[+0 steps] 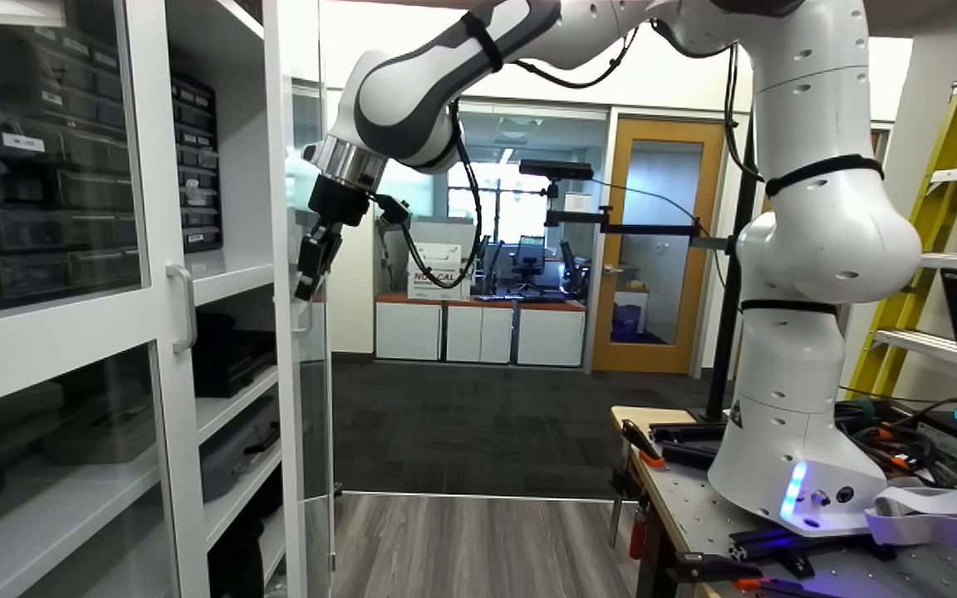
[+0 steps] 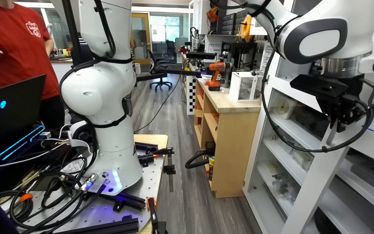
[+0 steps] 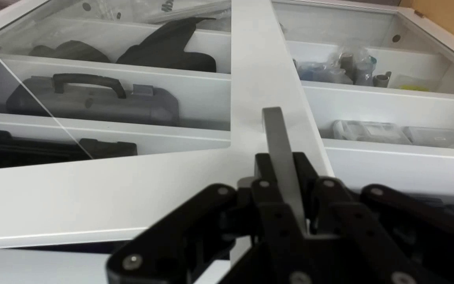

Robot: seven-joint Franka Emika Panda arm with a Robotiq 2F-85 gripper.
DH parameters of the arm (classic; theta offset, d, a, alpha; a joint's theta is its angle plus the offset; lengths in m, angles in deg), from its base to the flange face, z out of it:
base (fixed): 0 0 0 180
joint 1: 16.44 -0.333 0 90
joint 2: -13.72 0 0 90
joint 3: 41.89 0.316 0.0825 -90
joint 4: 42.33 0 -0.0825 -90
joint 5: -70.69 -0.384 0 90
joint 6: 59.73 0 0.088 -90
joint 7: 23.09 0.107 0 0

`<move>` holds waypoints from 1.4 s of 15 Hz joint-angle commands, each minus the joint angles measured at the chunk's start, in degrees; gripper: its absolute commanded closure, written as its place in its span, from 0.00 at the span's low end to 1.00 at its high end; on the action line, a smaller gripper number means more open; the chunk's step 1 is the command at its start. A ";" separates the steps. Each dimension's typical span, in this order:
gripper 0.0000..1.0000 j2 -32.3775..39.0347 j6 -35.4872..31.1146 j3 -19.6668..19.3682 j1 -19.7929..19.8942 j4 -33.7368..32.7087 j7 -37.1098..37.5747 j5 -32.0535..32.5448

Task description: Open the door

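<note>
Here, the black two-fingered gripper [image 3: 283, 161] pinches a slim, vertical grey handle [image 3: 273, 122]; just behind, the tall, narrow, white-framed glass cabinet door [image 1: 290, 399] bearing it seems ajar, though shown nearly edge-on in an exterior view; beyond its glass lies a long grey case [image 3: 101, 108]; farthest, a brown wood-framed room door [image 1: 653, 286].

Narrow cabinet door [image 1: 290, 390]: clear, glossy glass is set in a smooth, satin frame.
Handle [image 3: 278, 138]: smooth and matt faces are presented.
Gripper [image 3: 283, 163]: matt links are joined by bare metal pins.
Arm [image 1: 827, 241]: clad in smooth, semi-gloss shells.
Wrist collar [image 1: 351, 162]: finished in bright, shiny metal.
Table [image 1: 689, 507], lower right in an exterior view: topped with perforated metal, edged with wood.
Case [image 3: 105, 108], left side of the wrist view: formed in matt plastic.
Floor [image 1: 478, 540]: surfaced with smooth wood-grain planks.
Shirt [image 2: 15, 48]: made up in matt cloth.
</note>
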 commanded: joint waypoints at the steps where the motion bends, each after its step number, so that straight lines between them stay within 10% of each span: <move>1: 0.96 -5.04 2.99 -2.92 3.79 3.75 -4.85 -0.05; 12: 0.96 -13.38 8.27 -8.94 3.59 11.38 -9.75 2.47; 13: 0.59 -13.76 8.97 -9.29 3.52 11.68 -9.39 3.29; 21: 0.14 -14.58 15.38 -12.78 4.03 10.88 -8.73 9.29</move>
